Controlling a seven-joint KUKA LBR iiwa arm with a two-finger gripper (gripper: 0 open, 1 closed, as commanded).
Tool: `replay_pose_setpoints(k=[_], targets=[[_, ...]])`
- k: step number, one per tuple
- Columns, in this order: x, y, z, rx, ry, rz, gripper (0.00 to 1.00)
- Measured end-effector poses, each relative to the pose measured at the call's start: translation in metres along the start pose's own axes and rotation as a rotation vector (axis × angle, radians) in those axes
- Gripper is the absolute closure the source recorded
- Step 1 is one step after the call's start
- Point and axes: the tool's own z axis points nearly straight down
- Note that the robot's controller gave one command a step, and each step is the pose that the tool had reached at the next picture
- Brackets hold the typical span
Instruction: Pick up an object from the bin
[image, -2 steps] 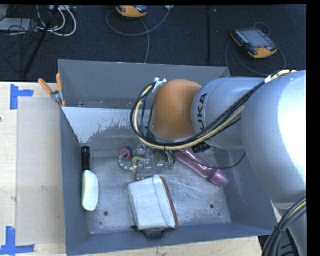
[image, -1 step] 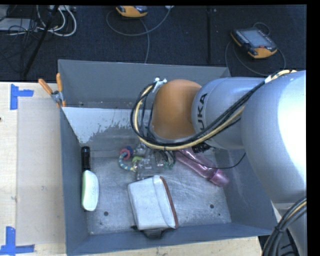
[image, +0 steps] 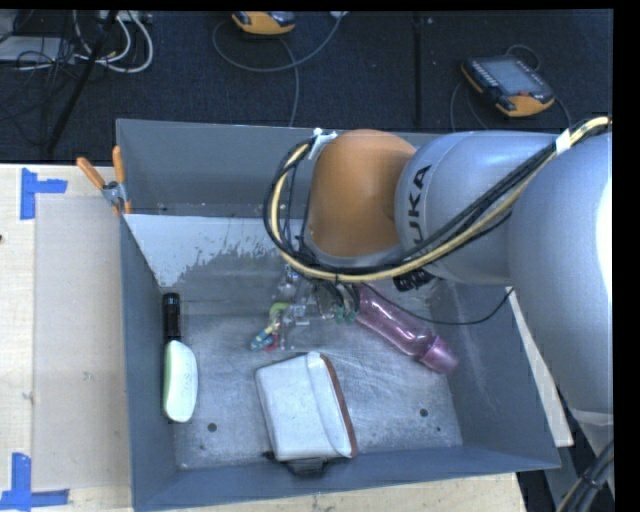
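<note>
My gripper (image: 298, 308) hangs low over the middle of the bin, under the arm's orange cover. A small thing with teal and red bits (image: 265, 340) lies at its lower left end; I cannot tell whether the two touch. A pink bottle (image: 402, 331) lies slanted on the floor just right of the gripper, its upper end hidden beneath the arm. A white flat pouch with a brown edge (image: 300, 405) lies just in front of the gripper, apart from it.
A brush with a black handle and a pale green-white head (image: 178, 368) lies along the bin's left wall. The arm covers the bin's back right part. Bare floor shows between the brush and the pouch.
</note>
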Motion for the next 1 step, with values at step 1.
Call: replay_pose_setpoints(k=[1], targets=[[0.0054, 0.0005, -0.0747, 0.0, 0.0, 0.011, 1.0]])
